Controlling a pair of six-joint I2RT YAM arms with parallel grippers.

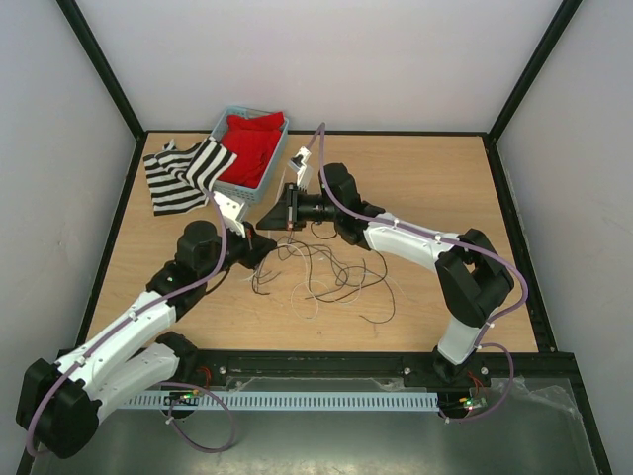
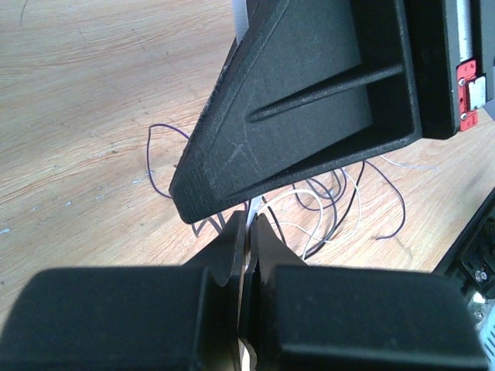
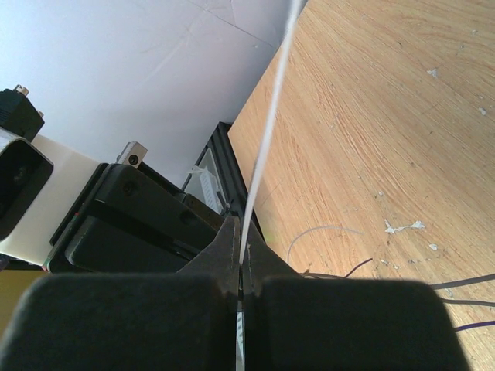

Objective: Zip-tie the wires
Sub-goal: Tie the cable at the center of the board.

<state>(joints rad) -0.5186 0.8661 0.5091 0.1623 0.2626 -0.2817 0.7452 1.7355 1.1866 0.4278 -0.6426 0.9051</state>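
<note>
Right wrist view: the right tool point(image 3: 241, 259) is clamped tight on a thin white strip point(image 3: 263, 147) that runs up out of frame. The left tool point(image 2: 249, 232) is pinched closed too, with a pale sliver of that strip between its fingers, nose to nose with the right one. The wires point(image 1: 326, 272) sprawl in loose loops on the table point(image 1: 445, 178), well below both tools.

The left arm point(image 1: 119, 341) and the right arm point(image 1: 415, 237) have white link shells and black joint housings. A lilac cable point(image 1: 504, 272) runs along each. The right gripper point(image 3: 241, 263) is matte black and ribbed, with a small red part point(image 2: 466, 97) fixed by screws.
</note>
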